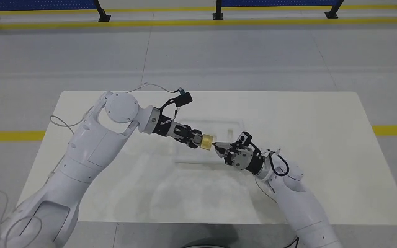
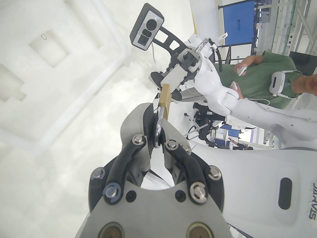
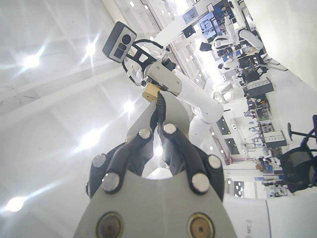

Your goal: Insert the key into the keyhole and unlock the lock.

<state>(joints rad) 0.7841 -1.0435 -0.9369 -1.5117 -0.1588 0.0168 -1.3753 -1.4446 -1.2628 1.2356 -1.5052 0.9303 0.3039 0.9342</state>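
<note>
A brass padlock [image 1: 206, 141] is held above the white foam tray [image 1: 186, 156] in mid-table. My left gripper [image 1: 197, 139] is shut on its silver shackle [image 2: 159, 122], with the brass body [image 2: 164, 97] sticking out past the fingertips. From the opposite side my right gripper [image 1: 221, 149] is shut on the key [image 1: 216, 146], a small silvery piece whose tip meets the lock's free end. In the right wrist view the lock [image 3: 150, 92] sits right at my right gripper [image 3: 158, 104]; the black pads hide most of the key.
The foam tray [image 2: 74, 58] has several moulded recesses and a raised rim. The white table [image 1: 322, 124] spreads wide on both sides of the arms. Grey floor with yellow lines lies beyond its far edge.
</note>
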